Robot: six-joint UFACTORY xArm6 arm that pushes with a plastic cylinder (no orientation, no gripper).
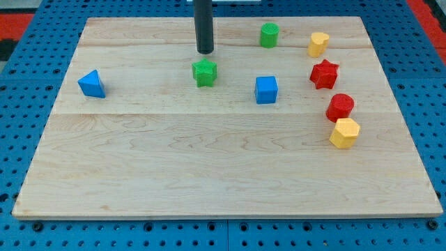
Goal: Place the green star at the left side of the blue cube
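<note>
- Green star [204, 72] sits in the upper middle of the wooden worktop [209, 174], well to the view's left of the blue cube [266, 89] and a little nearer the view's top than the cube.
- Our rod comes down from the view's top edge, and my tip [205, 51] stands just above the green star in the view — close to it, with a thin strip of bare wood showing between the two.
- We carry no tool with jaws; the arm ends in the plain dark rod, which holds nothing, and only its lower length shows.
- Blue cube lies near the worktop's centre line, towards the view's right, apart from every other block.
- A blue block with a pointed, wedge-like shape [91, 84] rests alone by the worktop's left edge, well apart from the green star.
- A green cylinder [269, 35] stands near the view's top, to the right of our rod and above the blue cube.
- A yellow block with a rounded top [318, 44] sits to the right of the green cylinder.
- Below it a red star [324, 73] follows, then a red rounded block [340, 107] — and just beneath that, touching or nearly so, a yellow hexagonal block [344, 132].
- These four run in a loose line down the view's right side.
- Around the worktop we see a blue perforated base [14, 104].
</note>
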